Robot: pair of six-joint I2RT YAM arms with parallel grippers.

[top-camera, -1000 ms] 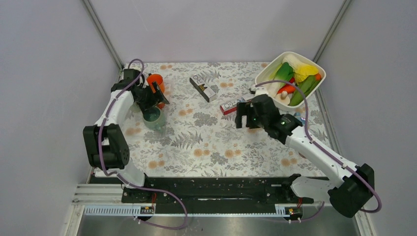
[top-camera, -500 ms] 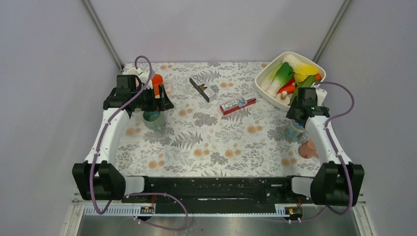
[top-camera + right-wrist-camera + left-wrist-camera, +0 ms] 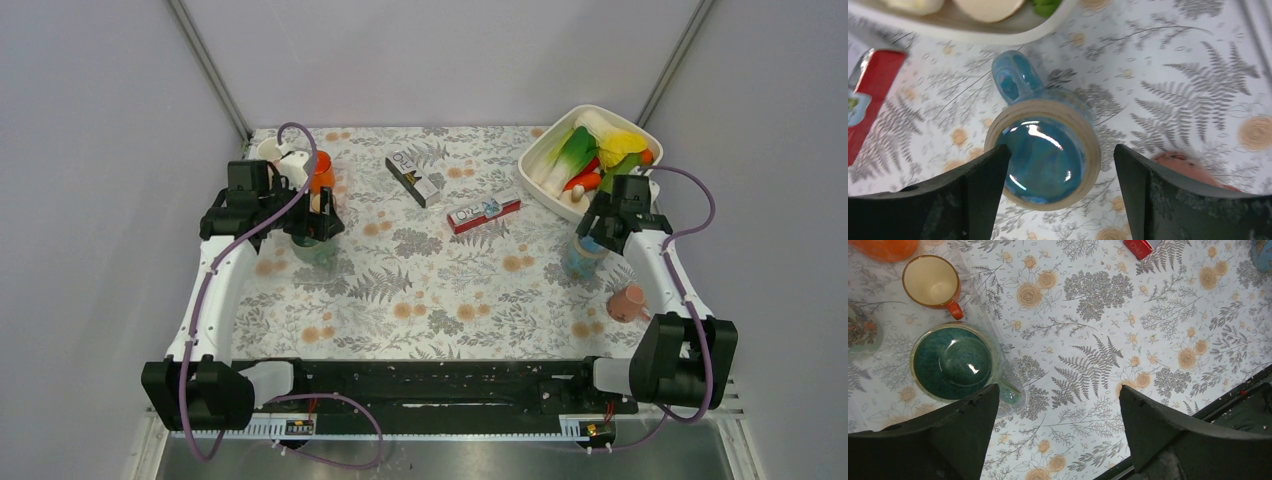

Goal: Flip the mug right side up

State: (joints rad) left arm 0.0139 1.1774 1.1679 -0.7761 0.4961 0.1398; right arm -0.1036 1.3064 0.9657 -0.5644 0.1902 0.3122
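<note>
The blue mug (image 3: 1043, 160) stands upside down, base up, between the 2 fingers of the right gripper (image 3: 1059, 152), its handle pointing out beyond the tips. The jaws are spread: 1 finger overlaps the mug's edge, the other stands clear of it. The left gripper (image 3: 1058, 390) hangs with its jaws wide and nothing between them, and a green mug (image 3: 953, 362) sits just off 1 fingertip, outside the gap.

This is a robot test booth in a lab, not a lived-in room. In the overhead view, plain pale wall panels (image 3: 100, 150) meet at metal struts (image 3: 210, 70) in the upper corners. A flower-printed cloth (image 3: 440, 290) covers the table. Two arms (image 3: 215, 290) trailing purple cables (image 3: 200, 300) are bolted to a black rail (image 3: 440, 385) along the bottom edge. Props include a bowl (image 3: 533, 150) of vegetables at upper right and small boxes (image 3: 415, 178) at upper middle.
</note>
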